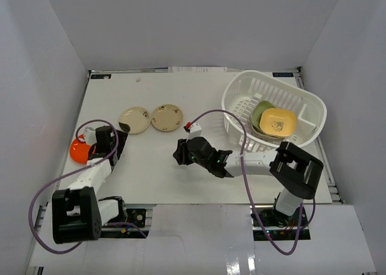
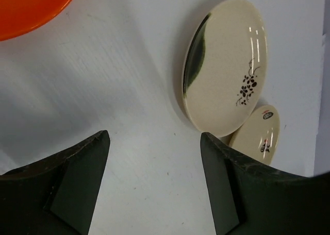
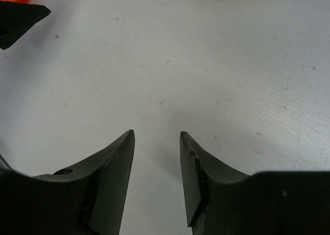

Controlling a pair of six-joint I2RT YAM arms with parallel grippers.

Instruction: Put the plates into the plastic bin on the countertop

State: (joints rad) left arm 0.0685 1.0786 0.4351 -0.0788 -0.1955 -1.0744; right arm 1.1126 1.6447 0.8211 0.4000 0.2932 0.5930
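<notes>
The white plastic bin (image 1: 301, 97) stands at the back right of the countertop (image 1: 157, 172) and holds a yellow rounded-square plate (image 1: 278, 122) over a green plate (image 1: 260, 111). A cream plate (image 1: 134, 119) and a tan plate (image 1: 166, 117) lie side by side at mid-left; both show in the left wrist view, cream plate (image 2: 227, 65) and tan plate (image 2: 257, 134). An orange plate (image 1: 78, 150) lies at the far left, beside my left gripper (image 1: 118, 141), which is open and empty. My right gripper (image 1: 180, 152) is open and empty over bare countertop, below the tan plate.
White walls enclose the countertop on three sides. A purple cable (image 1: 226, 115) loops from the right arm past the bin's front wall. The left arm's cable (image 1: 99, 123) arcs above the orange plate.
</notes>
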